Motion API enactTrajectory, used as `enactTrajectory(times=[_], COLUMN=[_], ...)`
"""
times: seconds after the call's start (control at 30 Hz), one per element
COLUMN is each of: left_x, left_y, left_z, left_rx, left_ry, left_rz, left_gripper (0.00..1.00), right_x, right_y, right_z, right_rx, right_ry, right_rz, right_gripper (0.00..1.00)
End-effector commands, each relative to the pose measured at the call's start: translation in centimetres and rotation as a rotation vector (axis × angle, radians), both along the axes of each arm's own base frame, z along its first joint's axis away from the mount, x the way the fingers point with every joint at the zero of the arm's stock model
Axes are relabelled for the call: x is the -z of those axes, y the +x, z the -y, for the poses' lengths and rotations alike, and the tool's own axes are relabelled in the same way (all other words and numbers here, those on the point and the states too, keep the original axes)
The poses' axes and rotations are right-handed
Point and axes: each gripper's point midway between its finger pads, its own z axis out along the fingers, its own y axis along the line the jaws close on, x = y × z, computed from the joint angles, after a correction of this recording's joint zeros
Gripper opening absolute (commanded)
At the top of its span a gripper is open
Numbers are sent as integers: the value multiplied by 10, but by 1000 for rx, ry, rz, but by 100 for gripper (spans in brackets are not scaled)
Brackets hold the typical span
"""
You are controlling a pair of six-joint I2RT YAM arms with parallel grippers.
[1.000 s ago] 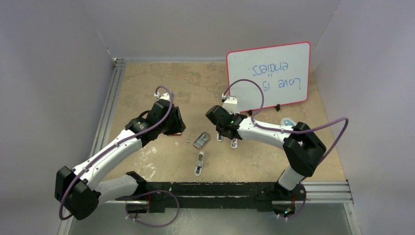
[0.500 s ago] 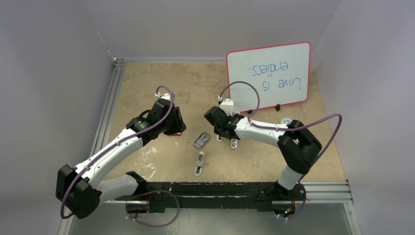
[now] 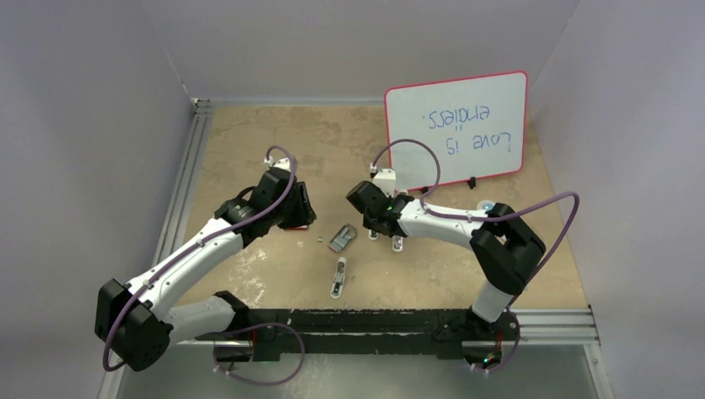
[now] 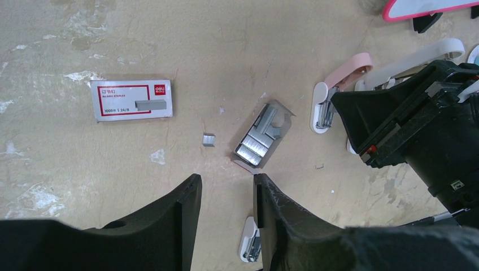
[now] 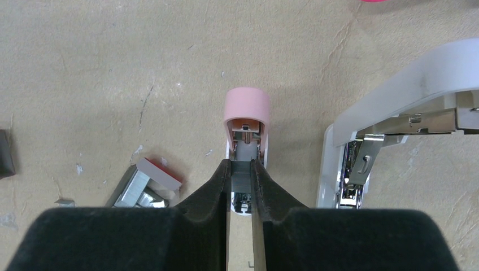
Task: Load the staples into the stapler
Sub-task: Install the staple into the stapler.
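Note:
In the right wrist view my right gripper is shut on a short grey strip of staples. It holds the strip right over the open channel of the pink stapler, which lies on the table with its lid swung back. More staples fill the small grey tray left of the stapler. My left gripper hangs open above bare table just short of that tray, with nothing between its fingers. A loose bit of staples lies beside the tray.
A white stapler lies open right beside the pink one. The red-and-white staple box sits to the left. Another small white stapler lies nearer the arm bases. A pink-framed whiteboard stands at the back right.
The right arm's elbow and cable have drifted a little to the left, and its gripper has edged down over the pink stapler. The left arm has not moved.

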Motion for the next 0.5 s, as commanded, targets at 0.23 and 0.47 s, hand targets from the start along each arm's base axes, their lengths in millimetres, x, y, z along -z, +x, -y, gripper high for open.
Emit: enactTrajectory(times=[0.23,0.47], left_x=[-2,-1], left_y=[7,7], left_z=[2,2], left_rx=[11,11], left_ry=[-12,-11], left_rz=[31,29], left_gripper=[38,38], right_x=[2,6], right_y=[0,-2], right_z=[2,5], right_rx=[12,19], right_ry=[1,-7], right_rz=[2,-9], right_gripper=[13,13])
